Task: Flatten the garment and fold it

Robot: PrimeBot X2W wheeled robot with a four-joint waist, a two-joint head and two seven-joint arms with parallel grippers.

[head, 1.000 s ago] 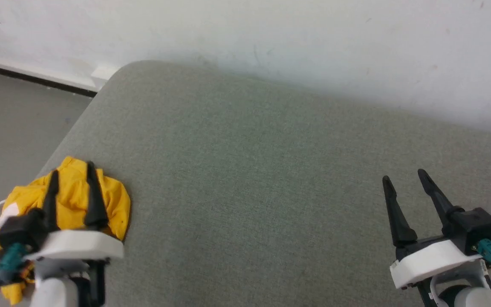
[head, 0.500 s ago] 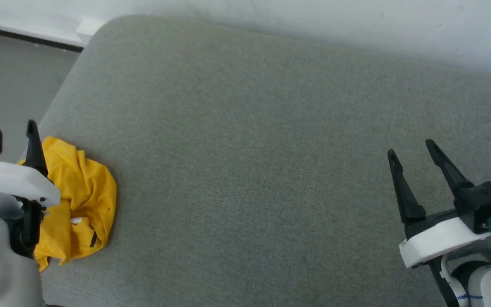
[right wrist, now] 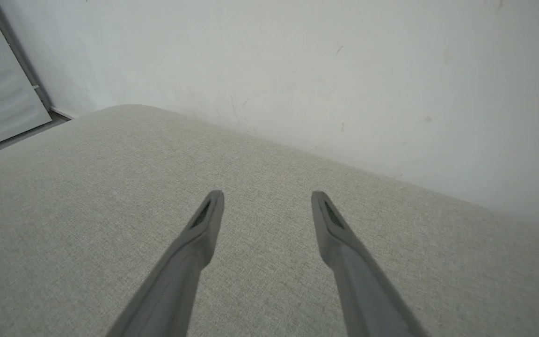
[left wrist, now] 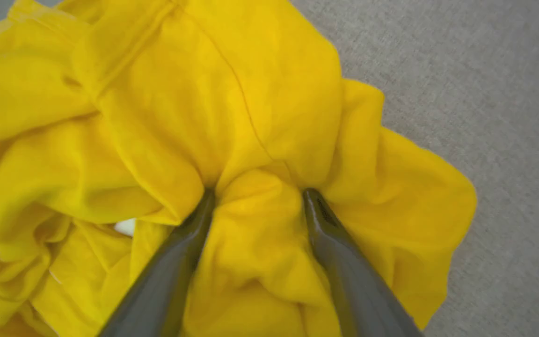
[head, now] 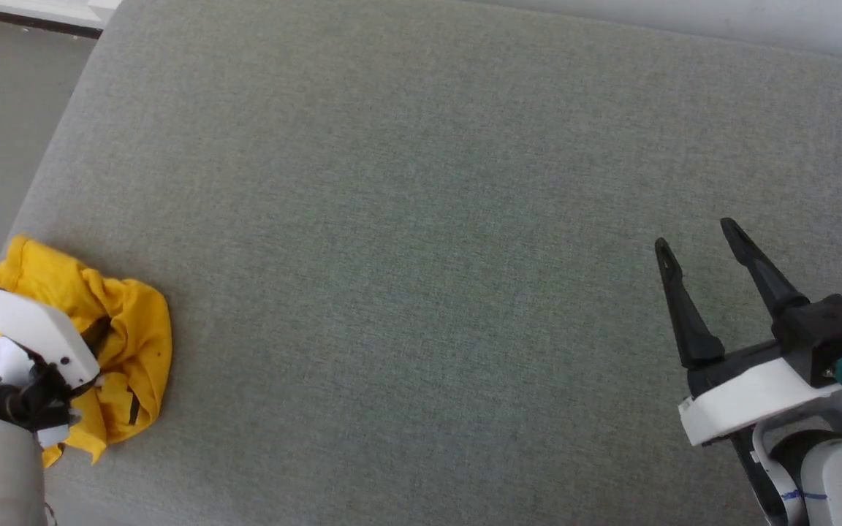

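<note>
The head camera now tilts lower, so the wall [head: 794,18] nearly slips off the top. The left gripper [left wrist: 258,194] turns down from hovering and sinks its spread fingers [left wrist: 176,262] into the garment [left wrist: 269,93], a fold bulging between them.

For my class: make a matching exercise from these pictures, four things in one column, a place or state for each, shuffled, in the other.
1 garment
2 left gripper
3 right gripper
4 wall

a open, over bare grey cushion
b crumpled at the cushion's left edge
c open, pressed into yellow cloth
d white, behind the cushion

Pairs: 1b, 2c, 3a, 4d
</note>
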